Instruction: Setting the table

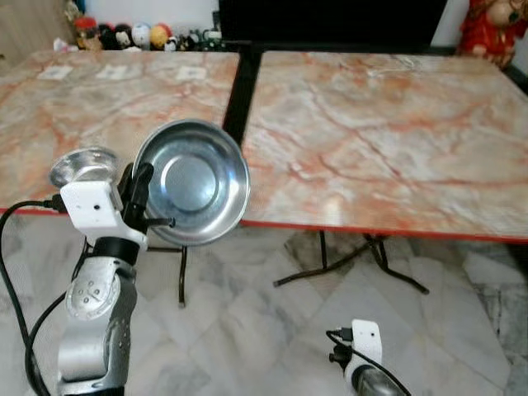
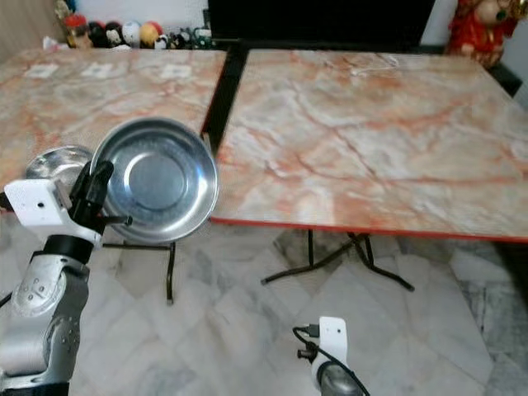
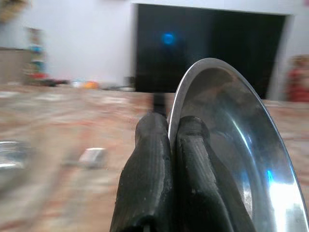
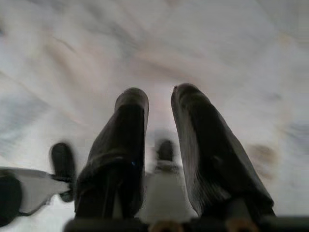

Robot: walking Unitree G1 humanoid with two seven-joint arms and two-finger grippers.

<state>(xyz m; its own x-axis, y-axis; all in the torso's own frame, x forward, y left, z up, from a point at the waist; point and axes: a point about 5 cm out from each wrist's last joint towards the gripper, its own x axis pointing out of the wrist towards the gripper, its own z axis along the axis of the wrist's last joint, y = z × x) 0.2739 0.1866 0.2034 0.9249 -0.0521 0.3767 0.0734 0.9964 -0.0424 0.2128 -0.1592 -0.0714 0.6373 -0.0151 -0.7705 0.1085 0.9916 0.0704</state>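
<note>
Holding a steel bowl (image 1: pixel 191 181) by its rim, the left gripper (image 1: pixel 140 198) sits at lower left of the head view, in front of the near edge of the left worktop (image 1: pixel 115 115). Fingers (image 3: pixel 149 169) are clamped on the rim, one each side of the metal, as seen in the left wrist view. Bowl is tipped up on edge, inside facing the camera, in the air and not resting on anything.

A second, smaller steel bowl (image 1: pixel 82 165) sits on the left worktop at its near edge, just left of the held bowl. That looks like the only bowl placed so far. Small white cards (image 1: pixel 115 73) lie along the far side of that worktop; too small to read.

Right worktop (image 1: pixel 388 132), upper right of frame, carries no dishes.

Right gripper (image 4: pixel 159 125) hangs low at the bottom of the frame over the marble floor (image 1: pixel 247 330), fingers parted, nothing between them. Idle.

Judgement: task is early. One bowl down, one in transit, not yet levelled or set. Remaining: place this bowl, then whatever other settings are needed, likely including the right worktop.
</note>
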